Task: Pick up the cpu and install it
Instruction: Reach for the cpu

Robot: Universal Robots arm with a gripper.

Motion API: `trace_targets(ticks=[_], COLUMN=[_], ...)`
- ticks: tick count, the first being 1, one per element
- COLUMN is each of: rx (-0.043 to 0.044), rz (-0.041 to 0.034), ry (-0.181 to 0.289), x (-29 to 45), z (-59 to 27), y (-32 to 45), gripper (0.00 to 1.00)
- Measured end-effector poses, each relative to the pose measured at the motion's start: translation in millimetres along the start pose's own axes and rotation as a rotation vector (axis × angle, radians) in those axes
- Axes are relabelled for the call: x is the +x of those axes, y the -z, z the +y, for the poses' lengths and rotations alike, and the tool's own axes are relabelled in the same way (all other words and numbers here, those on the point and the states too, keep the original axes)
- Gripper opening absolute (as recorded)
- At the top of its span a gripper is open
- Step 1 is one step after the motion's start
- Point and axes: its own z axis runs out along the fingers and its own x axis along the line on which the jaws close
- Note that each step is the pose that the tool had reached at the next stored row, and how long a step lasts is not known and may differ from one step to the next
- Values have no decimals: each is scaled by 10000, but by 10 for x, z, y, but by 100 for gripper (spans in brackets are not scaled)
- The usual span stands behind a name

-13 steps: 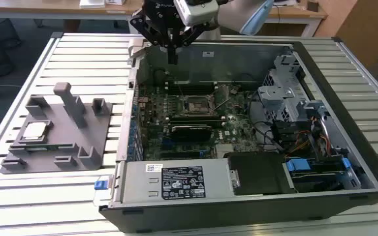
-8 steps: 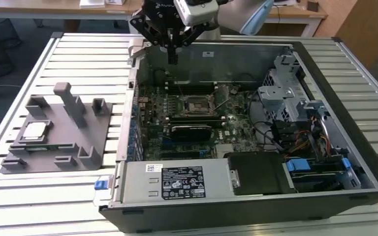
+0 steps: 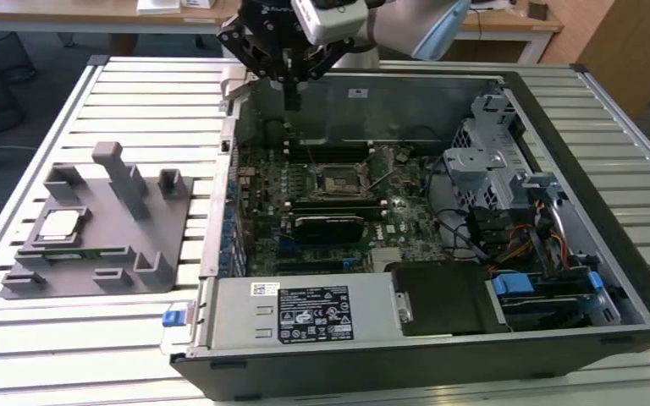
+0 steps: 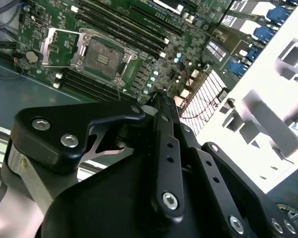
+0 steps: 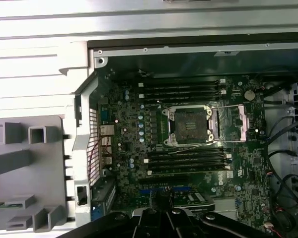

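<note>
My pincer (image 3: 292,100) hangs over the open computer case (image 3: 551,211), up by its far wall in the exterior view. The tips point down and are pressed together with nothing between them. In the second wrist view the black links run to that same pressed-together tip (image 4: 158,96) above the green motherboard (image 4: 154,44).

The cpu (image 3: 60,224) is out on the grey plastic tray (image 3: 145,254), which sits on the slatted tabletop (image 3: 133,93) at the exterior view's left of the case. It lies flat in its square nest with the silver top up, well apart from my pincer. Just beside it, nearer the tray's front edge, lies the green memory stick (image 3: 77,252).

Inside the case, the black-framed socket (image 5: 189,126) sits in the middle of the board between the banks of memory slots (image 5: 181,89). Its metal hold-down plate (image 5: 238,121) is flipped open to one side. The second wrist view shows that socket (image 4: 102,54) too, with the plate (image 4: 59,47) laid back next to it. The power supply (image 3: 302,313) fills the case's near corner in the exterior view.
</note>
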Motion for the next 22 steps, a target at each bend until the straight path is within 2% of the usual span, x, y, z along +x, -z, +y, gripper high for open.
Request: trace_targets(ticks=[11, 22], rx=[0, 0], rz=[0, 0], ry=[-2, -1], x=[237, 440], z=[-18, -33], y=[6, 12], gripper=[11, 11])
